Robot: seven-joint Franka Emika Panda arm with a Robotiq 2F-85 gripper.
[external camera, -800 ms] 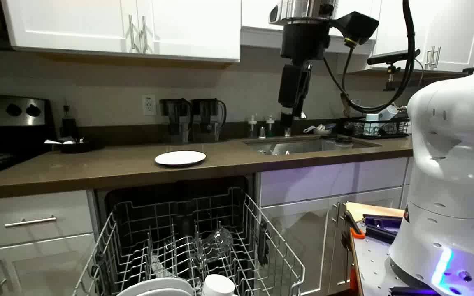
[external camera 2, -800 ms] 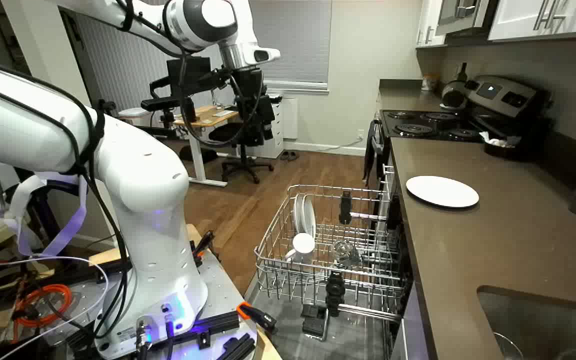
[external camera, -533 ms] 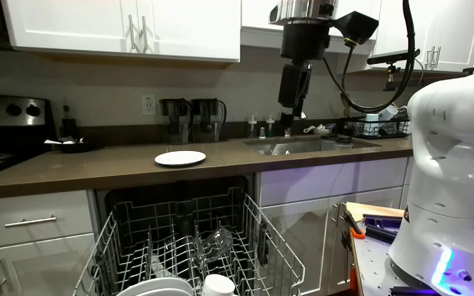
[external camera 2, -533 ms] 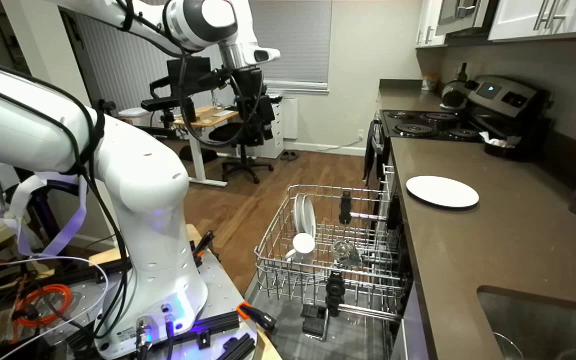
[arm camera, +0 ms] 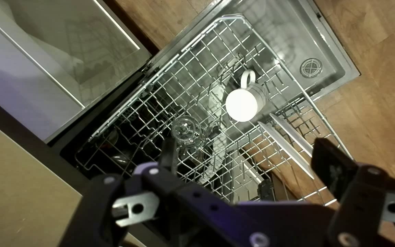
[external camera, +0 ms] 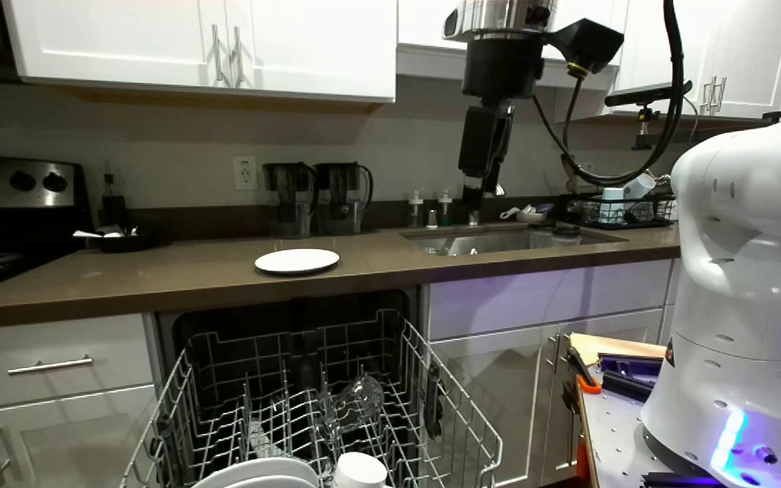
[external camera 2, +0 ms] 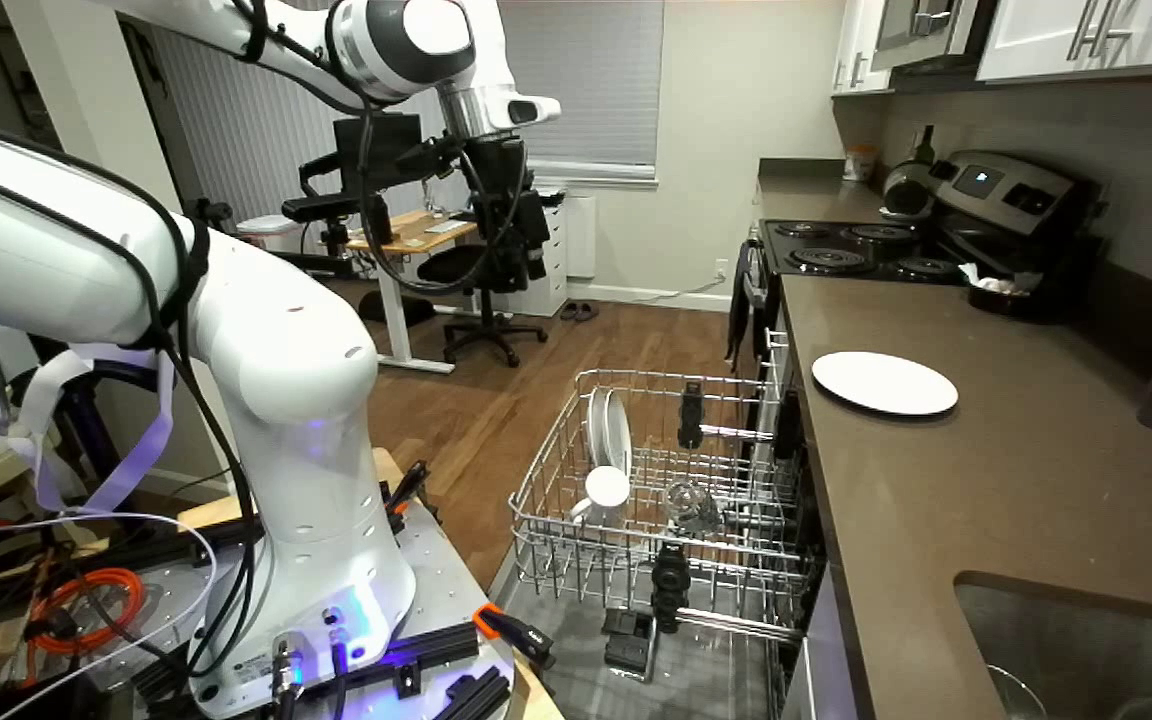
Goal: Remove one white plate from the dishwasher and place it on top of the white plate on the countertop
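Note:
Two white plates stand on edge side by side in the dishwasher rack. In an exterior view the front plate and the plate behind it lean close together. Their top edges show at the bottom of an exterior view, and their rims show in the wrist view. A white plate lies flat on the countertop, also seen in an exterior view; it is out of the wrist view. My gripper is open and empty, pointing down high above the rack. It also shows in both exterior views.
The pulled-out wire rack holds a white mug beside the plates and a clear glass. The countertop edge runs above the dishwasher. A sink and two pitchers are on the counter.

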